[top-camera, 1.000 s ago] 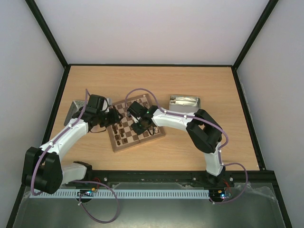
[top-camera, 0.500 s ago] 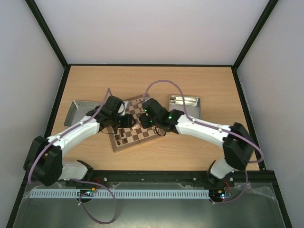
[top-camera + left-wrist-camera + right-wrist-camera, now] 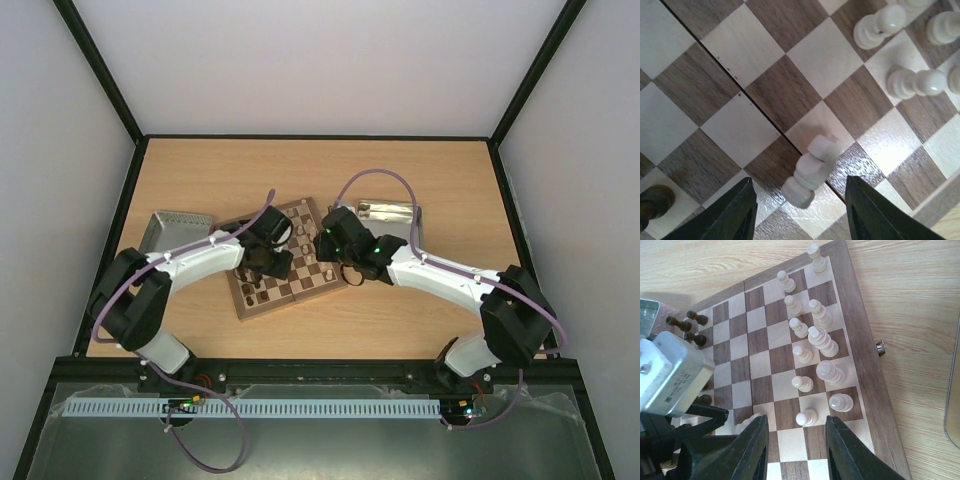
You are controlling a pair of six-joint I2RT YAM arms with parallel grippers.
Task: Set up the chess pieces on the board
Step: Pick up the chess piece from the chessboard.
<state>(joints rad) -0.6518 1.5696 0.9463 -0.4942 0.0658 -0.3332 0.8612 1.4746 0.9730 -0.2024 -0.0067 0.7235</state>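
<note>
1. Left gripper (image 3: 799, 186) is spread. The pale piece lies on its side between its fingers, untouched, across the board (image 3: 735, 127) fold.
2. Right gripper (image 3: 797, 420) is spread and empty over the pale pawns (image 3: 801, 383), so the left is nearer.

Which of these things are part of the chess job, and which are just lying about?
Part of the job: board, cream pieces, dark pieces.
Lying about: left tin, right tin.
</note>
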